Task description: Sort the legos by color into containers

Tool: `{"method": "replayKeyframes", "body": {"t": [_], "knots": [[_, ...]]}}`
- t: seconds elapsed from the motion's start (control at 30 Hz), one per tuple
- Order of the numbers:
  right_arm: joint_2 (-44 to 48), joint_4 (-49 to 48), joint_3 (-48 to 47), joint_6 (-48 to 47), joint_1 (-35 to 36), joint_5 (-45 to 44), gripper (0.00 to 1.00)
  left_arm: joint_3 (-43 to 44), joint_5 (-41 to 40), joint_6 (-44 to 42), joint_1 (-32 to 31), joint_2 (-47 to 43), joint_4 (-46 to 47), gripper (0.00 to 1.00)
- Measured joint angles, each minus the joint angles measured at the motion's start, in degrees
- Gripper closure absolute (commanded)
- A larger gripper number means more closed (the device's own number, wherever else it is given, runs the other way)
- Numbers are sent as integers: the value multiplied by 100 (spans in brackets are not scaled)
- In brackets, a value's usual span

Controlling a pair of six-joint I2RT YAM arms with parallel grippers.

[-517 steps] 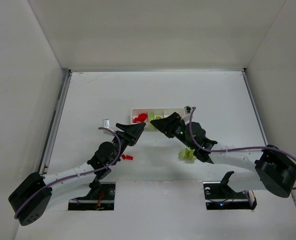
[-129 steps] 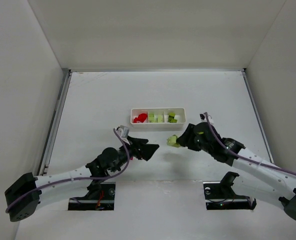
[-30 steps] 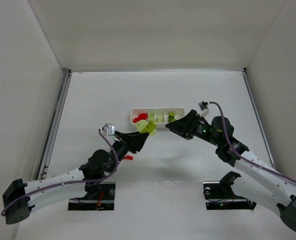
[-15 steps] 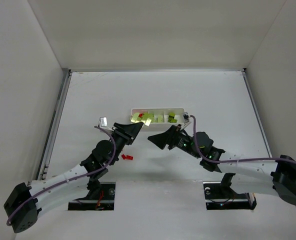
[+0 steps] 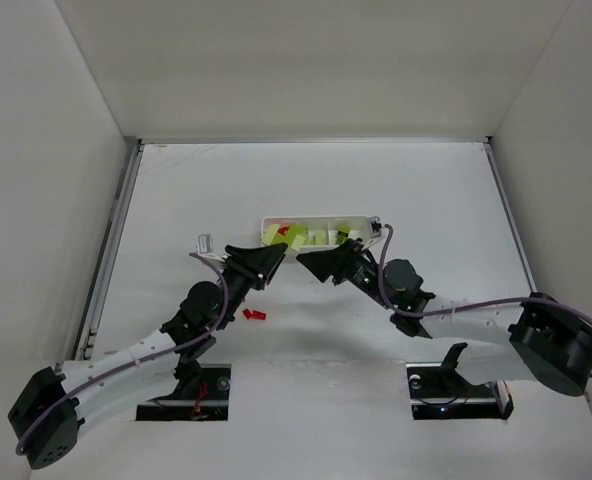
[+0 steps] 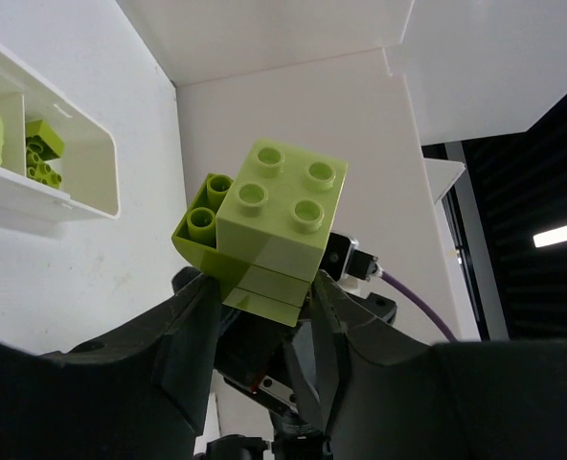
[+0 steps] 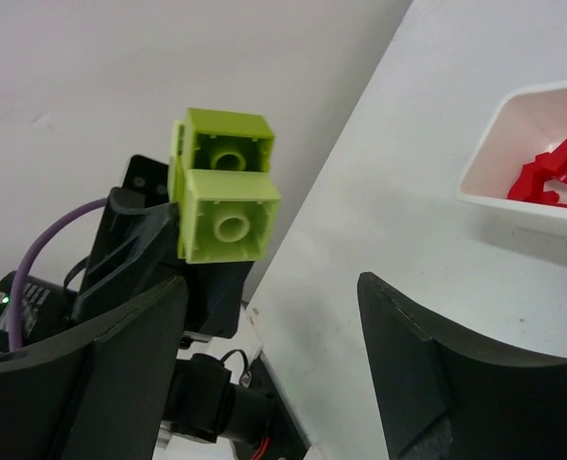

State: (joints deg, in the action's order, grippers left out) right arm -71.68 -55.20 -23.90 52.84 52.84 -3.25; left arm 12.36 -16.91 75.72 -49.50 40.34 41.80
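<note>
My left gripper [image 5: 273, 254] is shut on a stack of yellow-green legos [image 5: 288, 236], raised just in front of the white tray's [image 5: 361, 222] left end. In the left wrist view the stack [image 6: 279, 220] sits between the fingers of that gripper [image 6: 261, 289]. My right gripper [image 5: 314, 265] is open and empty, facing the stack from the right, a short gap away. In its wrist view the wide-open gripper [image 7: 272, 287] looks at the stack's underside [image 7: 224, 199]. A red lego [image 5: 253, 314] lies on the table. Red legos [image 7: 552, 172] lie in the tray's left compartment.
Yellow-green legos [image 5: 318, 237] lie in the tray's middle and right compartments; some show in the left wrist view [image 6: 39, 151] behind the tray's wall [image 6: 92, 187]. The white enclosure walls stand at left, right and back. Both arm bases are at the near edge.
My right arm has turned a little and kept its open gripper close to the left gripper. The left gripper has kept the yellow-green stack raised by the tray.
</note>
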Motion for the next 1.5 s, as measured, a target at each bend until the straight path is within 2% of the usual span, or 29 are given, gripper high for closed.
{"method": "replayKeyframes", "body": {"t": [0.67,0.87,1.07,1.33,1.5], "knots": [[-560,-999,-57,267,-186,540,24,-249,168,68,118,-190,66,79],[-763,-1147,-146,308,-295,597,32,-249,260,83,96,-168,81,79],[-1029,-1270,-308,393,-330,649,48,-249,284,81,74,-151,79,79],[-1104,-1414,-343,535,-328,717,51,-304,273,68,184,-297,66,79],[-1056,-1467,-162,588,-328,715,52,-326,284,20,551,-407,76,79]]}}
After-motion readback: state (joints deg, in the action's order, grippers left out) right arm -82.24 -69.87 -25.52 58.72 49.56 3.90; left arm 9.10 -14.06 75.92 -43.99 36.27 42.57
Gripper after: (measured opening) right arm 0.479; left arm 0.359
